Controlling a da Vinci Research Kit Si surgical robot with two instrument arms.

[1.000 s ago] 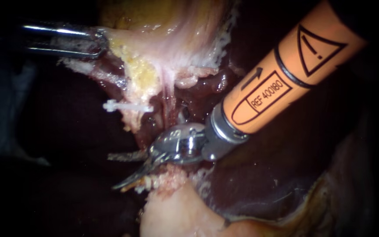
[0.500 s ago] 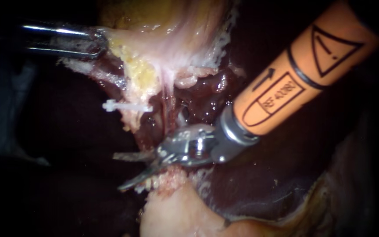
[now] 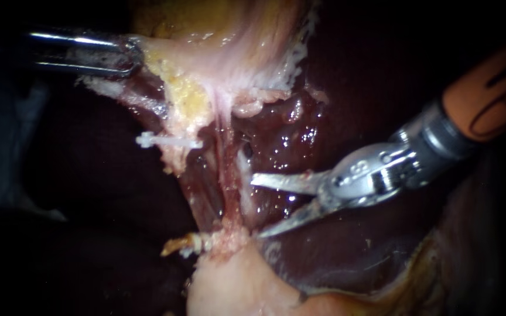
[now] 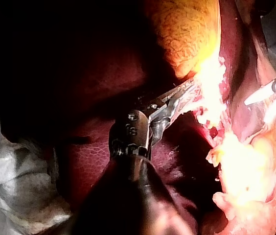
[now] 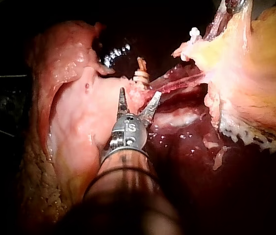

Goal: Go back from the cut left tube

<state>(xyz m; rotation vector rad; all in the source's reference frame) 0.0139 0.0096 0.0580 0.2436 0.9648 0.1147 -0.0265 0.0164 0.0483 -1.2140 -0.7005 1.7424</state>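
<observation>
The right instrument (image 3: 256,206) enters from the right, its shaft sloping down and leftward, with the wrist turned so both blades point left. The blades are spread wide and grip nothing. Their tips lie just right of an uncut tube (image 3: 228,175); contact cannot be confirmed. The lower blade tip sits near the pale tissue (image 3: 235,287) at the base.

The left instrument (image 3: 131,55) enters level from the left, high in the field. Its jaws are pressed onto the edge of the gallbladder (image 3: 235,35), which is stretched toward them.

The left tube (image 3: 177,155) is parted in two. Its upper stump hangs below the gallbladder with a white clip (image 3: 168,141) across it. The lower stump (image 3: 185,243) juts from the pale tissue, well apart from the upper one. Both stumps lie left of the uncut tube, which stands between them and the blades.

The liver (image 3: 346,251), dark and wet, lies behind and below the right instrument.
</observation>
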